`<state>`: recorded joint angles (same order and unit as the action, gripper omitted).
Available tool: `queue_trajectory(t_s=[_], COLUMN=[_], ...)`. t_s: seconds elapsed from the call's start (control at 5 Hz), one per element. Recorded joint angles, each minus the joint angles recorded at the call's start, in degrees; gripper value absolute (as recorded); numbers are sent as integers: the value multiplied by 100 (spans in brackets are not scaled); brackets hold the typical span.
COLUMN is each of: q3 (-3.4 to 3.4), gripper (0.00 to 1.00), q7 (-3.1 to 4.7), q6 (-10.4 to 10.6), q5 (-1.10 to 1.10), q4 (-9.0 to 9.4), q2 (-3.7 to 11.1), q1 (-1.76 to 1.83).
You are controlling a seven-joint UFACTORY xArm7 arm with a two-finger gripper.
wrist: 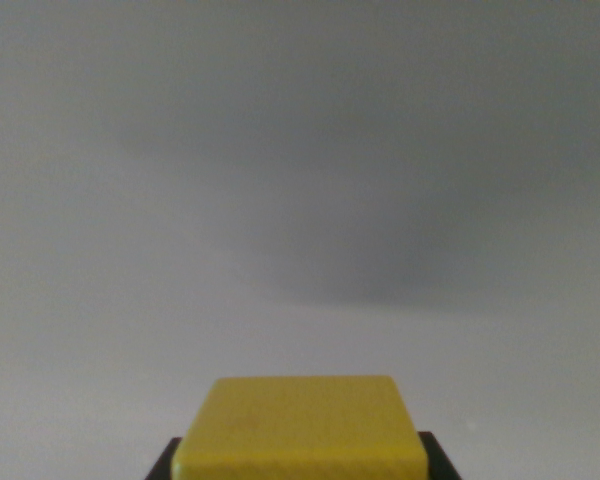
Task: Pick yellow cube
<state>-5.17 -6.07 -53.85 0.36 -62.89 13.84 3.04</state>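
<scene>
Wrist view only, one frame.

Left: black corner of the gripper's finger [161,466] pokes out at the bottom edge, touching the left side of the yellow cube [302,425]. Only a small dark wedge shows; the rest is cut off by the frame or hidden behind the cube.

Centre: yellow cube sits at bottom centre, right at the gripper [302,462], between the two dark finger pieces. Top face is visible, flat, with rounded corners and a soft front edge; the lower part runs out of frame. It looks square to the camera, not tilted to either side. The dark pieces sit tight against both flanks with no visible gap, so the jaws read as clamped on the cube. Contact pads themselves are not visible, so that's based on the flush edges only.

Right: matching black wedge at the cube's right side, same height as the left one, also touching it.

Beyond the gripper: plain grey surface [300,150] fills the rest of the frame, out of focus. A broad, darker soft-edged patch lies ahead of the cube, centre to right, looks like a shadow. The cube is lifted off the surface; no contact line under the cube is in view. One tiny pale speck on the grey, just right of the cube, too small to identify.
</scene>
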Motion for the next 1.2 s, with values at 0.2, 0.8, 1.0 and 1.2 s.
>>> queue_trajectory(t_s=[0.2, 0.8, 1.0, 1.2], q3=[-2, -4, -6, -6], gripper=[100, 100, 100, 100], q7=[2, 3, 5, 5], q6=[-257, -522, -786, -786], q5=[9, 19, 28, 28], q4=[-155, -314, -472, -472], q2=[-103, -209, -315, -315], q1=[-4, -7, -11, -11])
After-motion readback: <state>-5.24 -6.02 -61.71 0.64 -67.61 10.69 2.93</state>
